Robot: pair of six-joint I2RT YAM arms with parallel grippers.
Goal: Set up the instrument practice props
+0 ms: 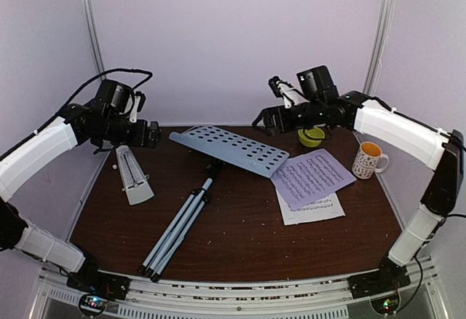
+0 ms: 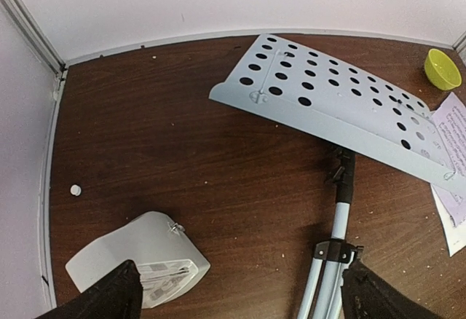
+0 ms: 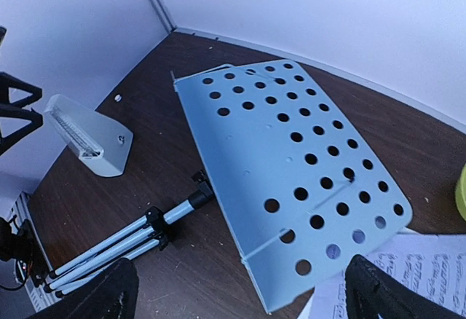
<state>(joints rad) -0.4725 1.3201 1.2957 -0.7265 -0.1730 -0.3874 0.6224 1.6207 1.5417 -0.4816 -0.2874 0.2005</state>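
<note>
- Opening step, nothing set up: music stand (image 1: 229,149) lies flat mid-frame on the counter (image 1: 247,250), metronome (image 1: 133,175) left, sheet-music pages (image 1: 313,179) right.
- Left gripper (image 1: 149,134) and right gripper (image 1: 263,120) hover wide, empty.
- Next probably: stand it upright.

A dark wood-grain table (image 1: 240,246) sits enclosed by plain pale walls (image 1: 233,35) with aluminium corner posts (image 1: 89,20).
</note>
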